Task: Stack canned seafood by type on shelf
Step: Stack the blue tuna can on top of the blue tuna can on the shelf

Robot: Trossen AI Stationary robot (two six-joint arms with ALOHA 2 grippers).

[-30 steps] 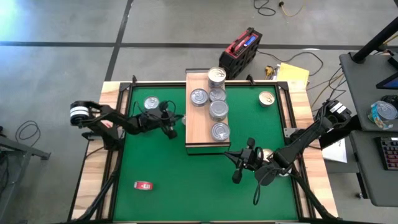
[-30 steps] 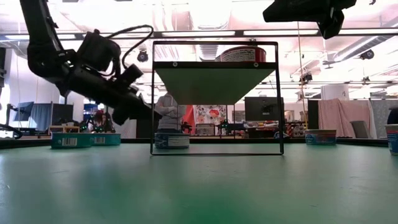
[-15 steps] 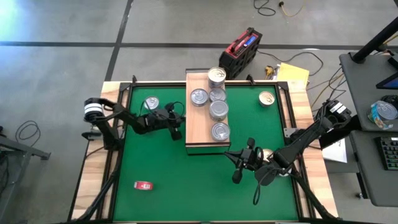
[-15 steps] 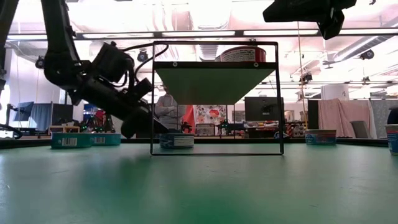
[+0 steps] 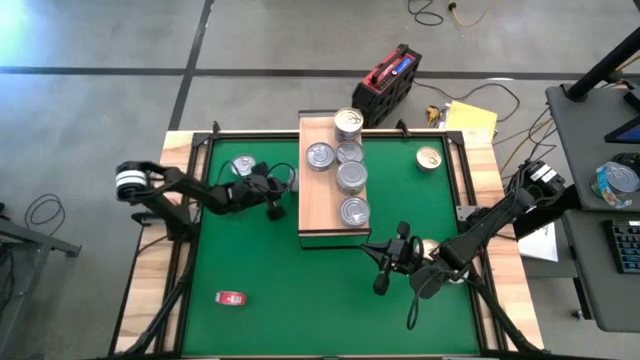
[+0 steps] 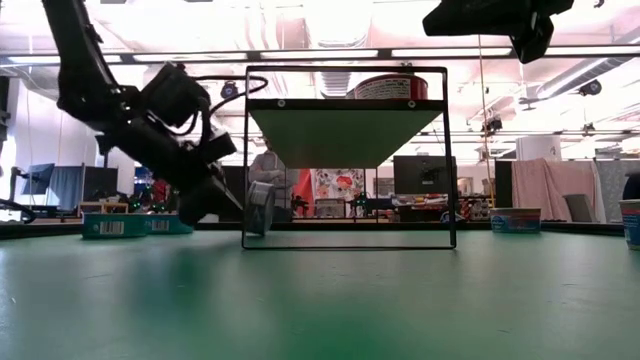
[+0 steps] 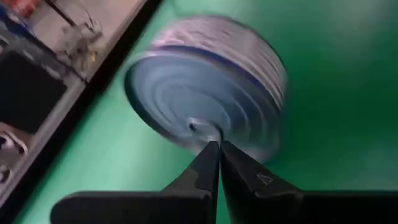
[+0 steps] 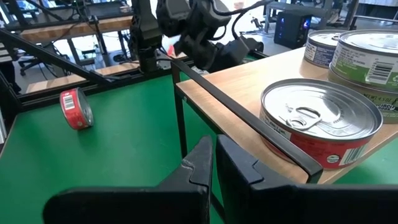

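Left end effector (image 7: 218, 149): fingers pinched together, nothing held, tip touching tipped tin (image 7: 208, 93).
Risk: tin rolls off w/ next nudge.
Right end effector (image 5: 383, 265): pinched together, empty, 5 o'clock of shelf (image 5: 312, 205).

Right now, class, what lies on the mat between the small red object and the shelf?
In the high view, only bare green mat lies between the small red object and the shelf; no can sits in that stretch.
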